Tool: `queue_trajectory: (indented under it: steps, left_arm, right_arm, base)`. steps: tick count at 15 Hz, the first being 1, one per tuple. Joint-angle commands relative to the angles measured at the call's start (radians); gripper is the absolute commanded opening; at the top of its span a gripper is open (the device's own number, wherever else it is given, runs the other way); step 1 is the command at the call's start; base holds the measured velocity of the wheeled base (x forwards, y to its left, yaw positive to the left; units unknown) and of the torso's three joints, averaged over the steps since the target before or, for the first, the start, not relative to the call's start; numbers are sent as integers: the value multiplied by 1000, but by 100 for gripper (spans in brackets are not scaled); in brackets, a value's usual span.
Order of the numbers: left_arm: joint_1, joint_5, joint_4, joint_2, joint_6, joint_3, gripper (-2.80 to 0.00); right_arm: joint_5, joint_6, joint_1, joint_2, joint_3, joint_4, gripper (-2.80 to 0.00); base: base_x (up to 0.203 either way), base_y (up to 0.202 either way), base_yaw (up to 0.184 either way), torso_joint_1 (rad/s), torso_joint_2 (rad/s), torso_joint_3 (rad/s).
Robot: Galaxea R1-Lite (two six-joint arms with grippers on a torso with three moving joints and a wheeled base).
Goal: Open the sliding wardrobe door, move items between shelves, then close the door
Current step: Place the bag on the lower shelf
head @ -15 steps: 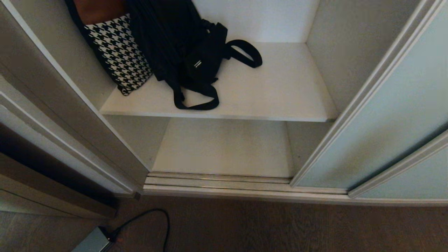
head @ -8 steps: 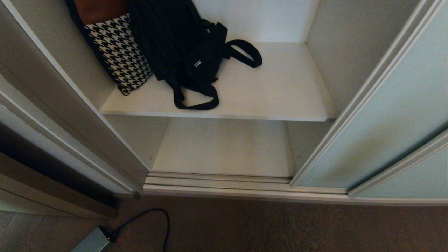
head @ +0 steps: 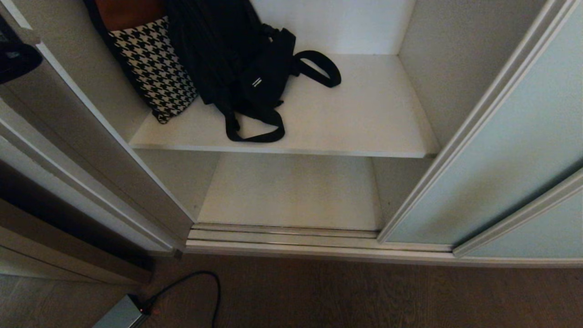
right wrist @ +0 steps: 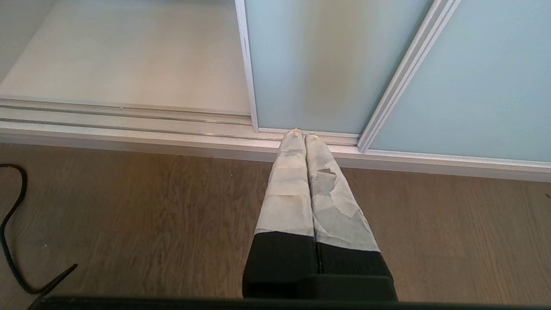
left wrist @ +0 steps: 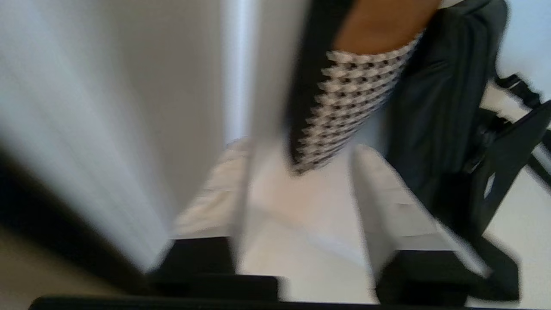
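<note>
The wardrobe stands open between the beige side frame (head: 91,150) and the sliding wardrobe door (head: 492,150); on the upper shelf (head: 364,118) the right half is bare, while the black bag (head: 246,73) and a houndstooth item (head: 155,68) crowd its left; the lower shelf (head: 291,191) lies bare; the left tool (left wrist: 301,206), fingers apart, faces that crowded left corner.

You've got the right gripper (right wrist: 300,135) w/ taped fingers pressed together, hanging over wood floor (right wrist: 150,206), tips toward the floor track (right wrist: 129,118) & frosted sliding door (right wrist: 310,64); black cable (right wrist: 13,215) nearby
</note>
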Motion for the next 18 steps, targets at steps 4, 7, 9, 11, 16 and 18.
queue_trajectory:
  steps: [4, 7, 9, 11, 16, 18]
  left_arm:
    - [-101, 5, -40, 333, -59, -164, 0]
    - [-139, 3, -51, 420, -73, -244, 0]
    - [-140, 7, -69, 493, -79, -291, 0]
    - [-141, 15, -134, 585, -79, -330, 0]
    - [-162, 10, -316, 760, -72, -462, 0]
    - [-185, 9, -386, 812, -68, -512, 0]
  right_arm:
    - [0, 0, -1, -2, 0, 0, -280]
    - [0, 0, 0, -2, 0, 0, -280]
    - [0, 0, 0, -2, 0, 0, -280]
    - [0, 0, 0, -2, 1, 0, -280]
    - [0, 0, 0, -1, 1, 0, -280]
    - [0, 0, 0, -2, 1, 0, -280]
  base:
    - [0, 0, 0, 0, 0, 0]
    - [0, 0, 0, 0, 0, 0]
    - [0, 0, 0, 0, 0, 0]
    - [0, 0, 0, 0, 0, 0]
    - [0, 0, 0, 0, 0, 0]
    - [0, 0, 0, 0, 0, 0]
